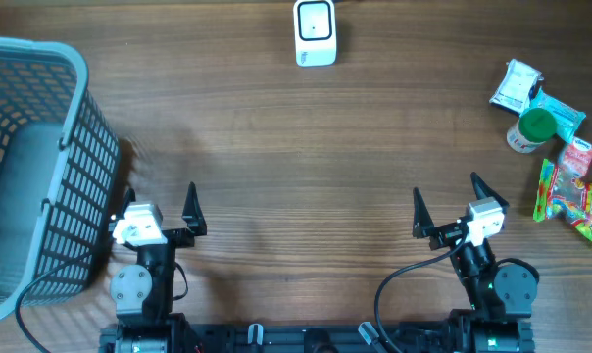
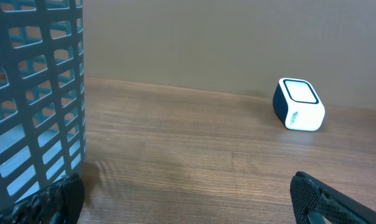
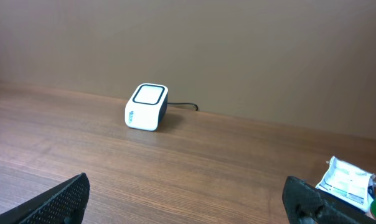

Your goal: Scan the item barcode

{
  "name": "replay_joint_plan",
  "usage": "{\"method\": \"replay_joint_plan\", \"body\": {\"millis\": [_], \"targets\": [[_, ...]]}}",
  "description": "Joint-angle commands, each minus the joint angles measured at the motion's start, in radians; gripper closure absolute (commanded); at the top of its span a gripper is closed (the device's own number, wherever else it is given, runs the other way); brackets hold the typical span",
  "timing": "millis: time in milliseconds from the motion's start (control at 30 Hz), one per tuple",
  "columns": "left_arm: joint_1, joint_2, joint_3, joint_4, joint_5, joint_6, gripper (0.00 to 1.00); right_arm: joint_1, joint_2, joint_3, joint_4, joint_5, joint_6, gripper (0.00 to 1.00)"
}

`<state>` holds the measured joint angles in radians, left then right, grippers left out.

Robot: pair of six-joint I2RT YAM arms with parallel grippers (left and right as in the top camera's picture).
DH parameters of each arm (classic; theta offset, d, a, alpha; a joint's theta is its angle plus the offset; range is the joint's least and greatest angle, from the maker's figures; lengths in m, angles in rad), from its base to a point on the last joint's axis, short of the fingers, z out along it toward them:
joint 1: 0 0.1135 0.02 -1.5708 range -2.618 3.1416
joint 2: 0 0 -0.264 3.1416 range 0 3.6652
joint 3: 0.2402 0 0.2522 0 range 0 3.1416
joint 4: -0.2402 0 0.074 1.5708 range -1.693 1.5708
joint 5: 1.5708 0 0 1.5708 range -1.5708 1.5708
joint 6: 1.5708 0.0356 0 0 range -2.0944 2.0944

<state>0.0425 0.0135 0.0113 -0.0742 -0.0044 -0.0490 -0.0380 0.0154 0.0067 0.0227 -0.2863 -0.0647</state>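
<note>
Snack packets (image 1: 573, 191) and a green-capped bottle (image 1: 535, 127) lie bunched at the right edge of the bench (image 1: 296, 147). They sit beyond and to the right of the right gripper (image 1: 446, 191), near it but not touching. That gripper stands wide open and empty at the near edge. The left gripper (image 1: 160, 193), likewise open and empty, sits just beside the grey basket (image 1: 90, 167) at the left edge. The white scanner (image 1: 315, 32) rests at the middle of the far edge, well apart from both.
</note>
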Motion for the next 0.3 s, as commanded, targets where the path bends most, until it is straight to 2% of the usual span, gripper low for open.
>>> {"method": "replay_joint_plan", "body": {"millis": [0, 267], "targets": [[0.003, -0.008, -0.006, -0.001, 0.015, 0.016, 0.00, 0.007, -0.011, -0.002, 0.001, 0.009, 0.015, 0.00], [0.003, -0.008, -0.006, -0.001, 0.015, 0.016, 0.00, 0.007, -0.011, -0.002, 0.001, 0.009, 0.014, 0.00]]}}
